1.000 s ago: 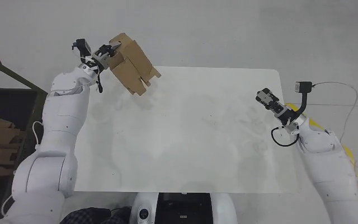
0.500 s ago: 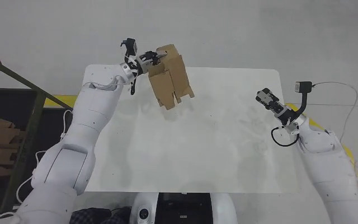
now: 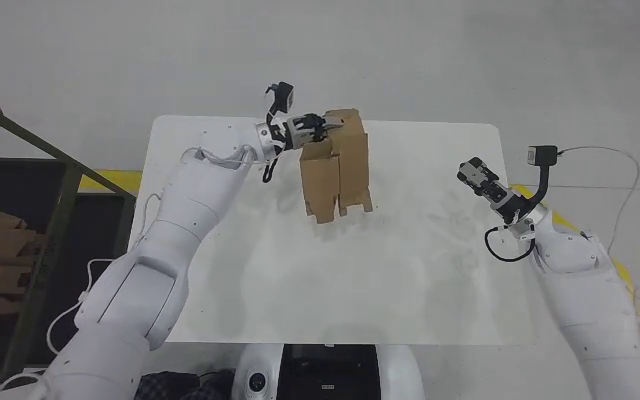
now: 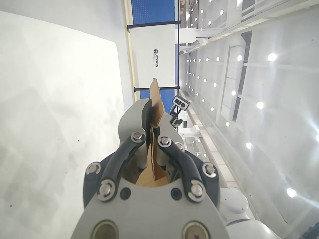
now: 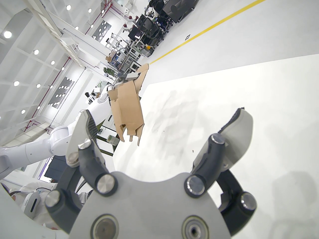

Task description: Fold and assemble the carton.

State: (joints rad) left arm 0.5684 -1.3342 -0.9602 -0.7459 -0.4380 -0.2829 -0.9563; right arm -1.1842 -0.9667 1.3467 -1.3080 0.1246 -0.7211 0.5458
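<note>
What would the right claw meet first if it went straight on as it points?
Probably only bare table ahead of the right claw; the carton is off to one side. Depth unclear.

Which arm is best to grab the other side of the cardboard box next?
Probably the right. Its hand is open, empty and points toward the carton. The left hand is busy: it is shut on the carton's top edge, holding it over the table.

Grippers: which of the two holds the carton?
The left gripper, shut on an edge of the carton; the right gripper is open and empty, well away from it.
</note>
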